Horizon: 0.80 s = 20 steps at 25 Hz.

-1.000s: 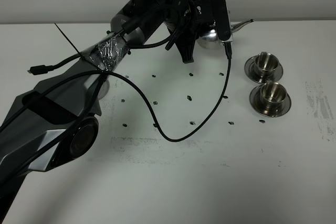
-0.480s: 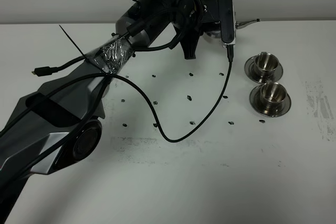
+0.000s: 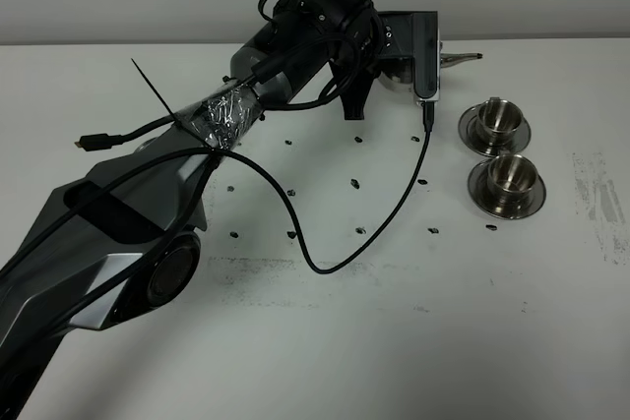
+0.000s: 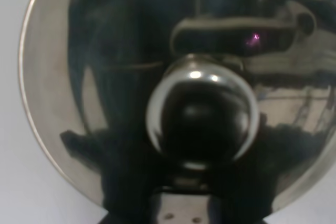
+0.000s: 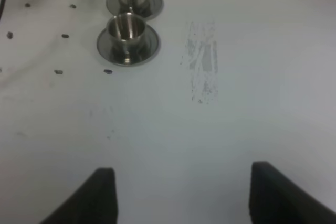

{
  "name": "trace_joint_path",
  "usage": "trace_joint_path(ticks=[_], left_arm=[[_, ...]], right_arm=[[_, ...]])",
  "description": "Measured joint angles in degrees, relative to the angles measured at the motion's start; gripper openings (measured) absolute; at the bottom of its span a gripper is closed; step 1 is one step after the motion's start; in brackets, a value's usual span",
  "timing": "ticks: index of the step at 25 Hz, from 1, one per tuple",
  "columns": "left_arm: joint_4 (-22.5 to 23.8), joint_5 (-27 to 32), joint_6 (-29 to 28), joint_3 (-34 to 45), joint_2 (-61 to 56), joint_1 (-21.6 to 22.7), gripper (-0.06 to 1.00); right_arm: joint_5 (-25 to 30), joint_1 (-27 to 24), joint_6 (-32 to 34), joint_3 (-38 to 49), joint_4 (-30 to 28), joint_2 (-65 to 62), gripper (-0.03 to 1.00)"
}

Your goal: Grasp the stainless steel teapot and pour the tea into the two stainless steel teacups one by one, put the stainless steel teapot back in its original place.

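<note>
**Left tool clenched over the teapot at the far side of the bench**

The left arm (image 3: 246, 105) is reaching to the far side of the white bench (image 3: 325, 341), and its wrist camera block is covering most of the teapot (image 3: 396, 74). In the high view only a sliver of shiny body and the thin spout (image 3: 463, 57), pointing right, are showing past it. In the left wrist view the domed lid (image 4: 68, 77) is filling the picture, with the round knob (image 4: 202, 114) sitting right under the camera. The left tool (image 4: 181, 198) is clenched, apparently on the teapot's handle, though the grip itself is lying in blur and shadow, so the contact is not certain. Whether the pot is resting on the bench cannot be told.

The two teacups are standing on the right part of the bench, each on its own saucer. One, the far teacup (image 3: 495, 118), is sitting behind the near teacup (image 3: 510, 174), and their saucers are almost touching. The spout is ending near the far teacup but apart from it, to its left and farther back.

The right tool (image 5: 181, 198) is hanging released, its two dark fingertips standing wide apart over bare bench, well apart from the cups. A grey scuffed patch (image 5: 202, 61) is lying just beside the cups. A black cable (image 3: 374, 233) is looping from the left arm over the bench among small dark marks (image 3: 355, 183).
</note>
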Motion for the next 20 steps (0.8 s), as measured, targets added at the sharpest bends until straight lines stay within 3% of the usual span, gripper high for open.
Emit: trace_joint_path(ticks=[20], left_arm=[[4.2,-2.0,0.0,0.0,1.5,-1.2,0.17]], right_arm=[[0.0,0.0,0.0,0.0,0.0,0.0,0.53]])
